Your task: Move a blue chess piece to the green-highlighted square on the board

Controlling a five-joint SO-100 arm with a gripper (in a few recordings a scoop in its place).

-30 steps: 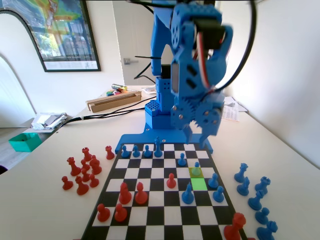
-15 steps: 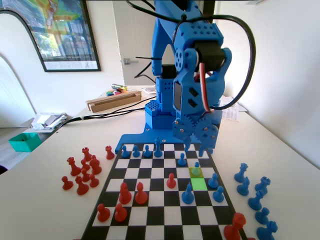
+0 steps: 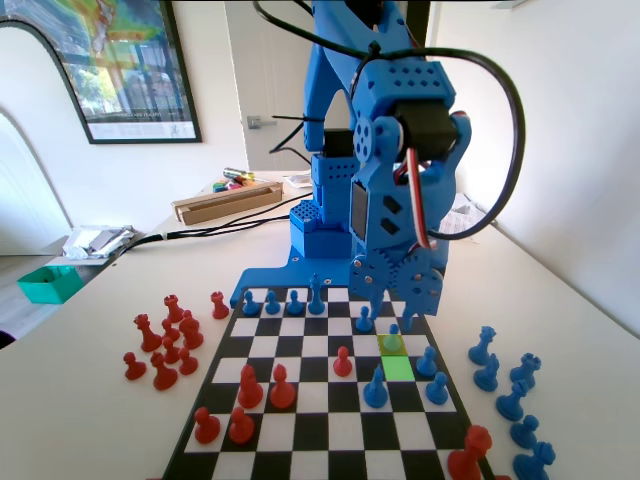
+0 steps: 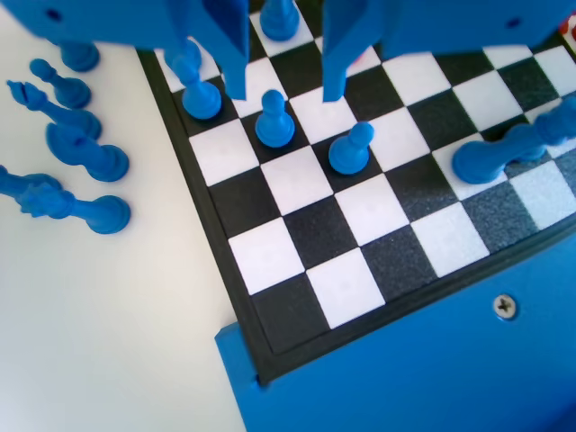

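The blue chess piece (image 3: 394,336) (image 4: 274,121) is seen standing upright, its long axis vertical and its round head up, on the yellow-olive tinted square (image 3: 393,344) directly on the far side of the green-highlighted square (image 3: 399,367), toward the right of the board (image 3: 310,430) in the fixed view. In the wrist view the gripper (image 4: 283,85) is held just above the pawn with its jaws parted and nothing grasped, one tip on either side of the head. Another blue pawn (image 4: 350,149) is set just beside it.
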